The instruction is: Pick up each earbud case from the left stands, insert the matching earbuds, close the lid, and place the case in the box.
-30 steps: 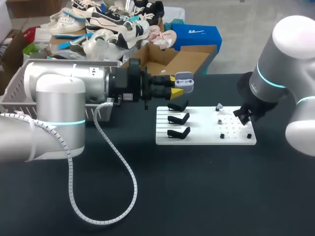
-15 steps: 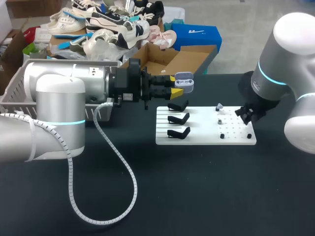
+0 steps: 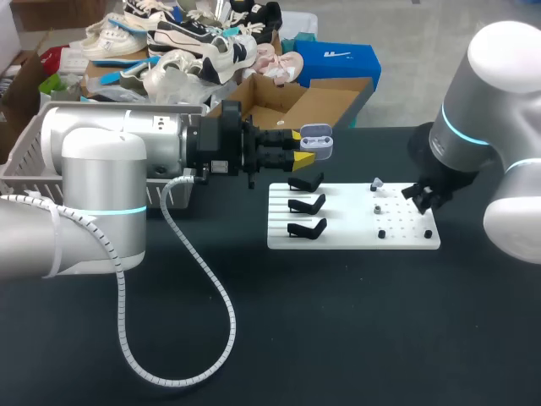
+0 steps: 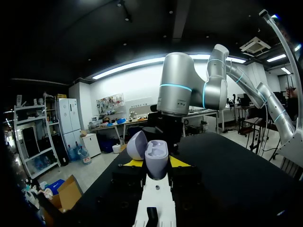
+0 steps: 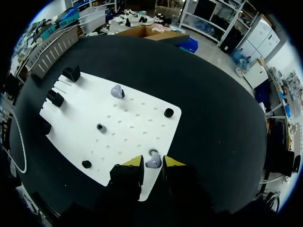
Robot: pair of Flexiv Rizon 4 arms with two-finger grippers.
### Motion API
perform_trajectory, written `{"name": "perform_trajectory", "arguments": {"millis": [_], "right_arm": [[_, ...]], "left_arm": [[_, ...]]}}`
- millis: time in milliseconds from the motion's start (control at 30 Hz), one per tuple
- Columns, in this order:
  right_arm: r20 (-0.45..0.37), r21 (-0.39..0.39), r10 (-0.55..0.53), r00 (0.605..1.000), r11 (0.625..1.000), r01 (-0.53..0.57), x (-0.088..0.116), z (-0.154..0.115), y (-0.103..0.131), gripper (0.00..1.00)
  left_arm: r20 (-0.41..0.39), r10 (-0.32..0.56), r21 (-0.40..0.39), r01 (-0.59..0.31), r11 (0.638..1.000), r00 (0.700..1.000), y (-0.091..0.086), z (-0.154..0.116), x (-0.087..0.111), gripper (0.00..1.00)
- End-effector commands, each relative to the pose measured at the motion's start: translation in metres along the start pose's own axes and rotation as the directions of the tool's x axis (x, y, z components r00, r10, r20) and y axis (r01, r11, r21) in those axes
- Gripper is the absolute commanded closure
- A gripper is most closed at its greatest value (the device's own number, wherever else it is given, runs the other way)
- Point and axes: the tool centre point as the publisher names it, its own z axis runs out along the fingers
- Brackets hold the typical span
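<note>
Left gripper [image 4: 154, 164] was clamped on the earbud case [image 4: 155, 156], lid open, held aloft just beyond three black stands [image 3: 306, 205] on the white board [image 3: 355, 239]. Right gripper [image 5: 153, 165] was pinched on a grey earbud [image 5: 153, 162] at the board's edge. A second earbud [image 5: 117, 91] lay well apart.

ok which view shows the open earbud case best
The left wrist view: the earbud case sits close ahead, lid open, its inside visible, in the left gripper. The head view shows it small and side-on; the right wrist view misses it.
</note>
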Motion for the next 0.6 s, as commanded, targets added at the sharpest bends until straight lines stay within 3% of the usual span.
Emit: {"name": "perform_trajectory", "arguments": {"millis": [33, 267, 400, 600], "right_arm": [[-0.005, -0.001, 0.000, 1.000, 1.000, 0.000, -0.0013, 0.0004, 0.0002, 0.76], [-0.007, -0.002, 0.005, 1.000, 1.000, -0.005, -0.0008, 0.0010, 0.0004, 0.82], [-0.009, -0.003, 0.009, 1.000, 1.000, -0.009, -0.0006, 0.0018, 0.0002, 1.00], [-0.010, -0.001, 0.015, 1.000, 1.000, -0.015, 0.0004, 0.0005, -0.0021, 1.00]], "left_arm": [[0.003, 0.002, -0.004, -0.002, 1.000, 1.000, -0.0009, -0.0001, 0.0004, 1.00], [0.003, 0.002, -0.004, -0.002, 1.000, 1.000, -0.0009, -0.0001, 0.0004, 1.00], [0.003, 0.002, -0.004, -0.002, 1.000, 1.000, -0.0009, -0.0001, 0.0004, 1.00], [0.003, 0.002, -0.004, -0.002, 1.000, 1.000, -0.0009, -0.0001, 0.0004, 1.00]]}}
